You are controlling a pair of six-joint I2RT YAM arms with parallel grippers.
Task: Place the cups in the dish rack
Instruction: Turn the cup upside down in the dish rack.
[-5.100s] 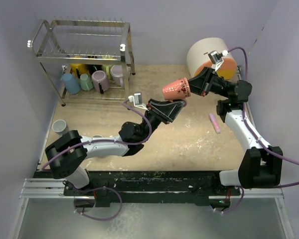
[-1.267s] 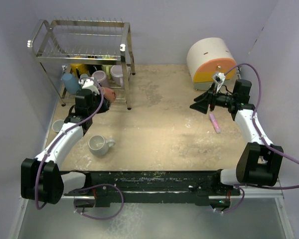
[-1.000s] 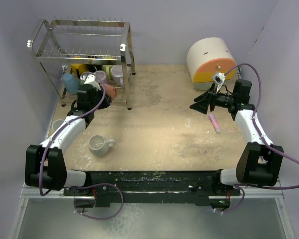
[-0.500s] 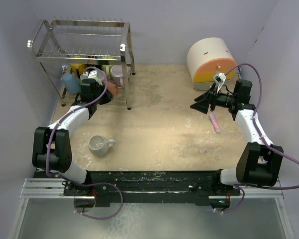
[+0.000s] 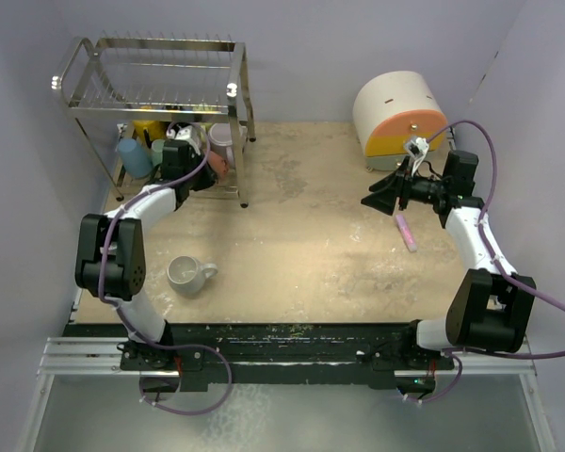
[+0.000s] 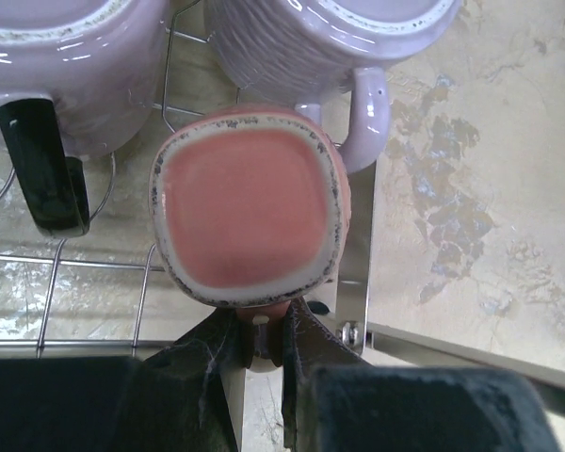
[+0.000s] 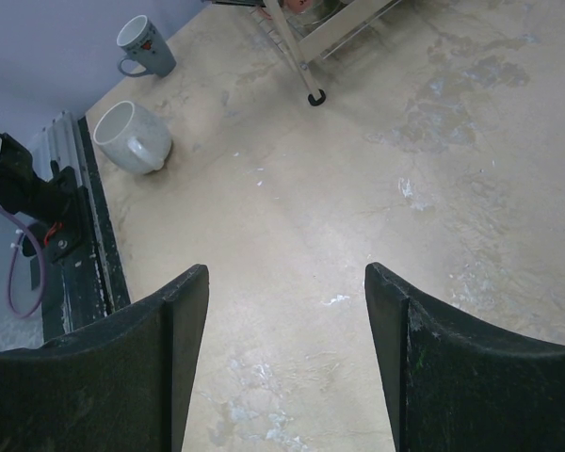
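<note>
One salmon mug (image 6: 248,205) dead ahead of the left gripper (image 6: 259,325), pinched, probably by its handle. Dish rack (image 6: 75,259) wires lie beneath it. The right gripper (image 7: 284,278) gapes, far off.

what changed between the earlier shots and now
The salmon cup passed from the right gripper to the left gripper, whose jaws now pinch its handle. The left arm swung it left and back into the dish rack, lower tier, beside the lavender mugs. The right arm pulled back right, jaws open and empty. The dish rack, pink stick and drawer box stayed put.
</note>
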